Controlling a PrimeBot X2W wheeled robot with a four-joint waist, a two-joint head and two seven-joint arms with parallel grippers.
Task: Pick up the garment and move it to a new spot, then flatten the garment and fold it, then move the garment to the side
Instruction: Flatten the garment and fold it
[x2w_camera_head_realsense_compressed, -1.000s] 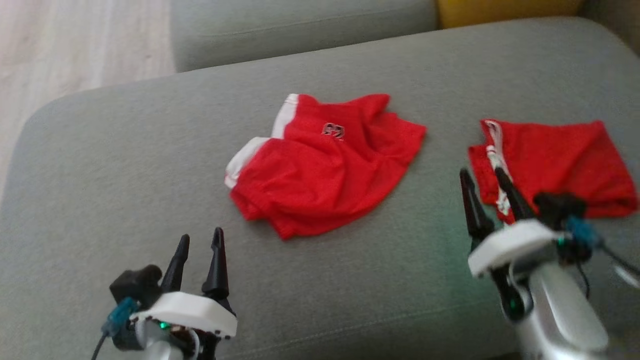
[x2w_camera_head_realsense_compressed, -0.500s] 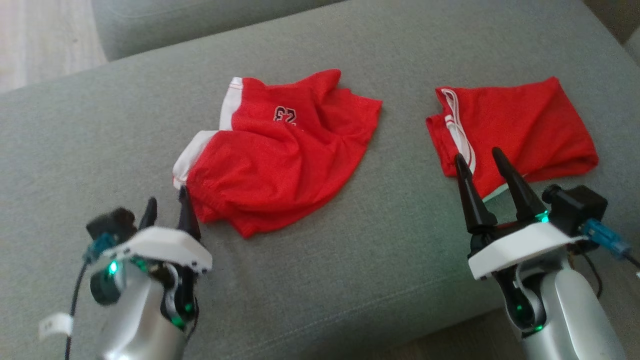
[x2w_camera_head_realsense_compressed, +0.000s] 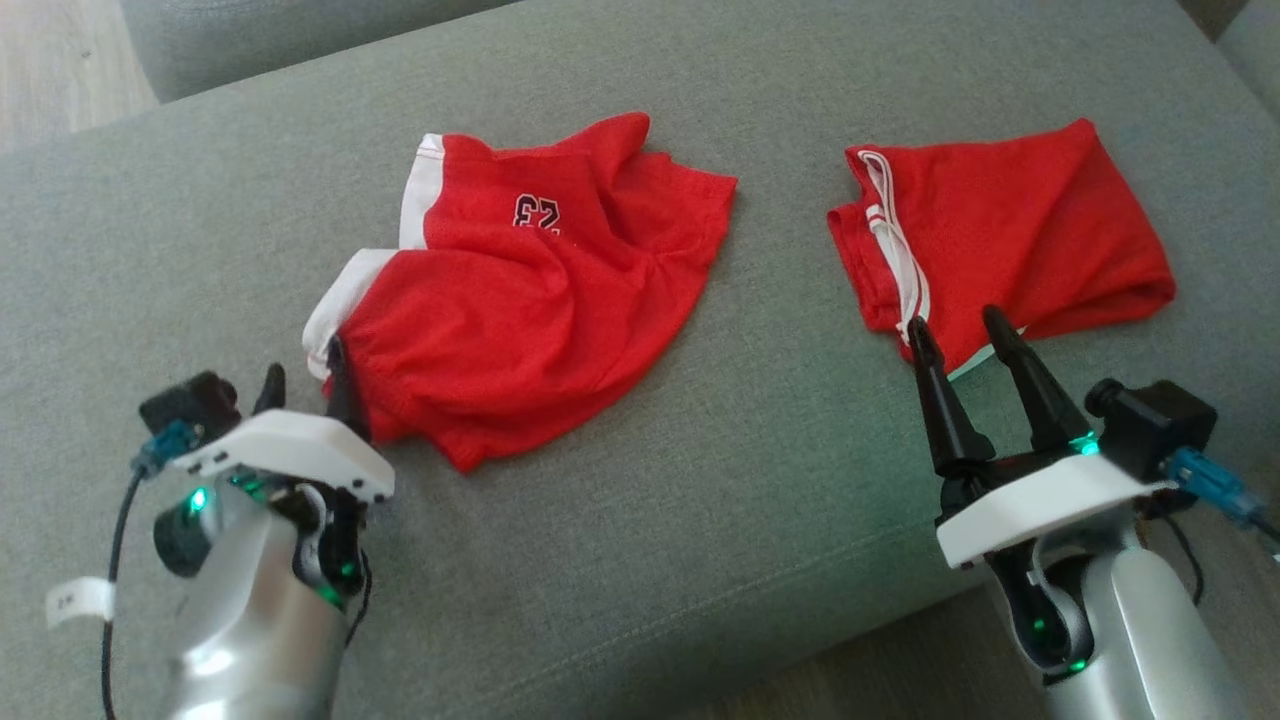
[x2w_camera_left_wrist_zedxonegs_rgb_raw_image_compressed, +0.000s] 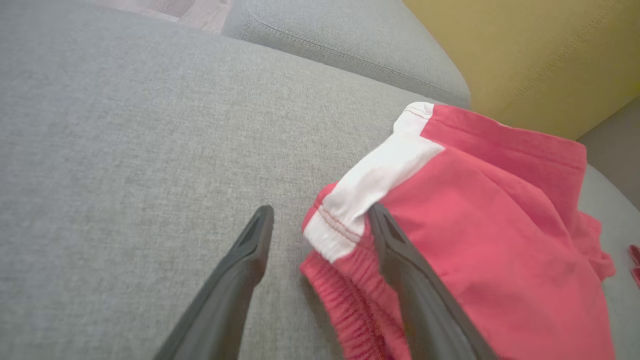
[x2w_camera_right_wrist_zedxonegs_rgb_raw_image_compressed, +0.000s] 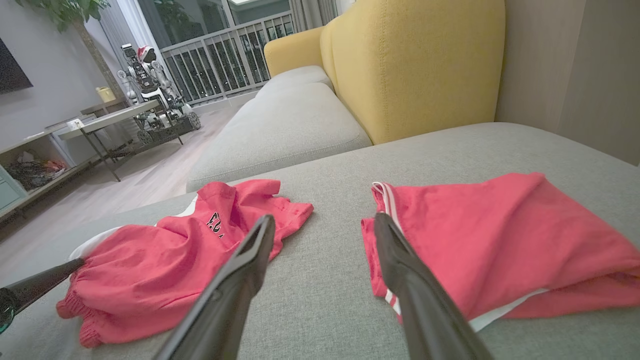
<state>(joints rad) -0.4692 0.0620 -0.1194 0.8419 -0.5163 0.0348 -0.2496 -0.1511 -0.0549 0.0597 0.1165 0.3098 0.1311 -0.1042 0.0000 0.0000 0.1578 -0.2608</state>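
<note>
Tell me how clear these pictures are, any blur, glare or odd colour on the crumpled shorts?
Head view: fairly sharp, even light, no glare; crumpled shorts deep red. Left wrist view: shorts look washed pink, that arm's own fingers soft up close. Right wrist view: same pink cast, window mostly dark, not blown out.

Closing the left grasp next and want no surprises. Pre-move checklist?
1. left end effector open: ok.
2. Waistband corner of the crumpled red mesh shorts between its fingers: ok.
3. right end effector open, empty: ok.
4. It is clear of the folded red cloth garment: cannot tell, it overlaps the garment's edge in the head view.
5. Shorts flat: not ok.
6. Bare grey fabric sofa cushion beside the shorts: ok.
</note>
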